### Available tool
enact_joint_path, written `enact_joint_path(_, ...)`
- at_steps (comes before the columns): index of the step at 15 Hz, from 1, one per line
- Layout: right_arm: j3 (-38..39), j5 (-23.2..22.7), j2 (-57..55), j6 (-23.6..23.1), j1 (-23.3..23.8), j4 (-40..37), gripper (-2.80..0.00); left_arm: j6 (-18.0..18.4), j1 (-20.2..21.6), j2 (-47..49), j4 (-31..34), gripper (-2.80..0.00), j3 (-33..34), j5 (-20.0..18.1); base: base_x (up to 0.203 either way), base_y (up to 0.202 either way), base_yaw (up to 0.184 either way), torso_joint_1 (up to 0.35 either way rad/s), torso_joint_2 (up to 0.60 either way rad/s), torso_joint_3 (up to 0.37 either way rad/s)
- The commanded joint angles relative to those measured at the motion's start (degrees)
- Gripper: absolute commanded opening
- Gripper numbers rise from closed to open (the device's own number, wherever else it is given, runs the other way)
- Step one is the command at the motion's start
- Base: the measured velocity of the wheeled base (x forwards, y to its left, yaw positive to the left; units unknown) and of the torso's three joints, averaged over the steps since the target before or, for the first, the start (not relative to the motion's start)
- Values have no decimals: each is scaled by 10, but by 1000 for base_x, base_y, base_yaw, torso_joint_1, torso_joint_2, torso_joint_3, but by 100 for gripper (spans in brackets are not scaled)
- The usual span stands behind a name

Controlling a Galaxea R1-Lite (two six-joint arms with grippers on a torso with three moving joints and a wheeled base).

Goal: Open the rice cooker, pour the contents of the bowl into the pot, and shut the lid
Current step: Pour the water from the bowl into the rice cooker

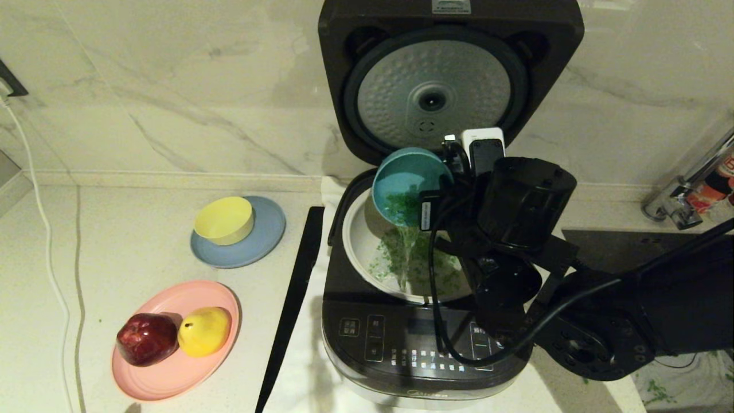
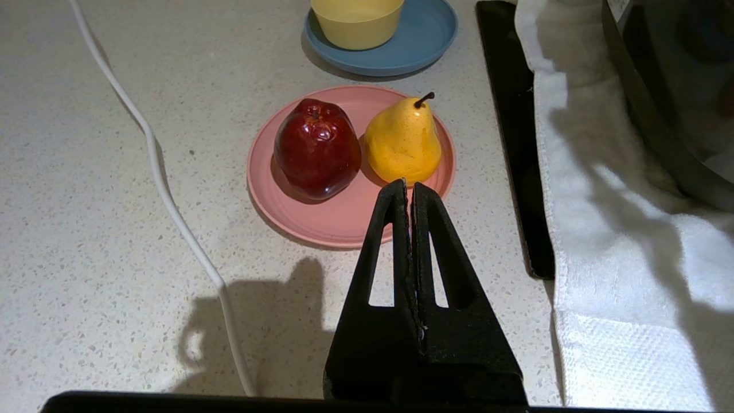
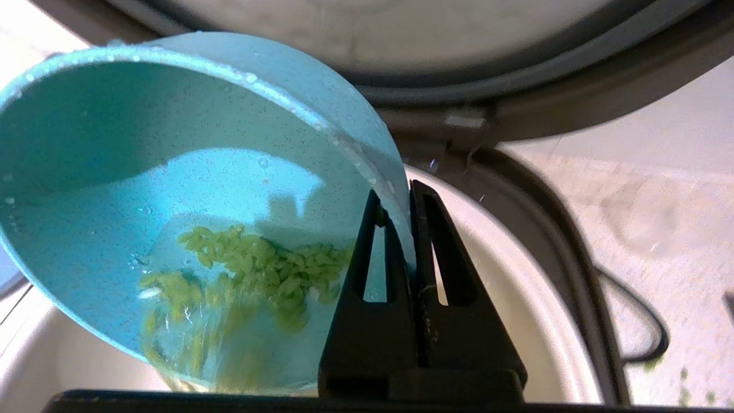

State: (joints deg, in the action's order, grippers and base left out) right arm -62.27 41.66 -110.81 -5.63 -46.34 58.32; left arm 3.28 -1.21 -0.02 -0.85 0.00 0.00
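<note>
The dark grey rice cooker (image 1: 401, 350) stands open, its lid (image 1: 447, 74) upright with the dimpled silver disc facing me. My right gripper (image 3: 399, 195) is shut on the rim of the teal bowl (image 1: 407, 180) (image 3: 172, 189), which is tipped steeply over the white pot (image 1: 367, 241) (image 3: 516, 275). Green chopped bits (image 3: 258, 269) slide with water out of the bowl's lower edge, and a stream (image 1: 407, 252) falls into the pot, where green bits lie. My left gripper (image 2: 408, 186) hangs shut and empty above the counter near the pink plate.
A pink plate (image 1: 172, 378) with a red apple (image 1: 148, 338) and yellow pear (image 1: 205, 330) lies left of the cooker. A yellow bowl (image 1: 225, 219) sits on a grey-blue plate (image 1: 269, 241). A black strip (image 1: 292, 304) and white towel (image 2: 619, 229) border the cooker. A white cable (image 2: 172, 206) crosses the counter.
</note>
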Motion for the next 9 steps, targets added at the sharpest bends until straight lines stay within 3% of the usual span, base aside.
enact_joint_path(1, 26, 1, -8, -30, -6, 63, -280, 1, 0, -2, 0, -280, 5, 0, 0, 0, 0, 0, 0, 0)
enact_joint_path(5, 56, -6, -26, -99, -10, 175, -280, 1, 0, -2, 0, -280, 5, 0, 0, 0, 0, 0, 0, 0)
enact_joint_path(9, 66, -7, -22, -108, -16, 198, -280, 1, 0, -2, 1, -280, 5, 0, 0, 0, 0, 0, 0, 0)
